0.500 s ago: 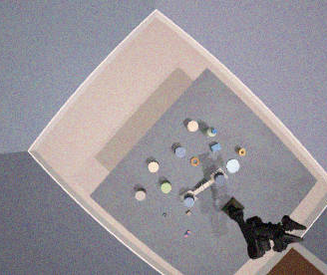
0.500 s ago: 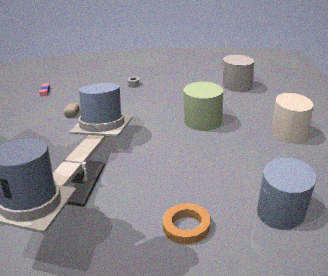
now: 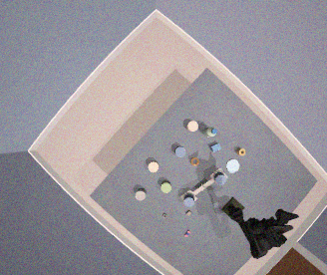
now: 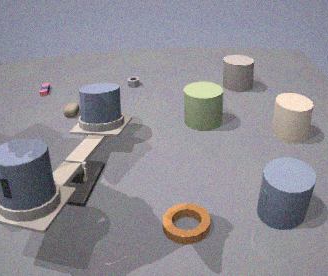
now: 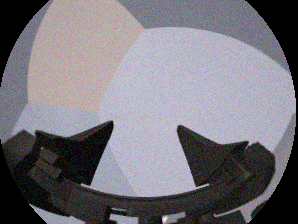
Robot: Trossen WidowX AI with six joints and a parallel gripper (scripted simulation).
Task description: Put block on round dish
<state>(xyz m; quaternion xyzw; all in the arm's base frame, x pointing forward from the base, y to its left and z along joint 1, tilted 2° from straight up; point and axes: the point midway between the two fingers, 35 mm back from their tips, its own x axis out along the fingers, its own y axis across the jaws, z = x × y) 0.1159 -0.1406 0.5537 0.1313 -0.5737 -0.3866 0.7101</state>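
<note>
The balance's beam (image 3: 203, 186) (image 4: 84, 149) slants across the desk (image 3: 145, 224) (image 4: 145, 165), running from the near cup (image 3: 219, 178) (image 4: 24, 175) to the far cup (image 3: 188, 201) (image 4: 100, 103). Both cups stand upright on its ends. The gripper's (image 3: 233, 207) (image 5: 145, 125) fingers are wide apart, with nothing between them.

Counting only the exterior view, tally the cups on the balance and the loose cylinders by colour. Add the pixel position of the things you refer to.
Blue: 3 (near cup (image 4: 24, 172) (image 3: 220, 178), far cup (image 4: 100, 104) (image 3: 188, 201), blue cylinder (image 4: 285, 192) (image 3: 180, 151))
Green: 1 (green cylinder (image 4: 203, 106) (image 3: 165, 187))
Peach: 1 (peach cylinder (image 4: 292, 118) (image 3: 153, 166))
Grey: 1 (grey cylinder (image 4: 238, 73) (image 3: 140, 194))
Total: 6
</note>
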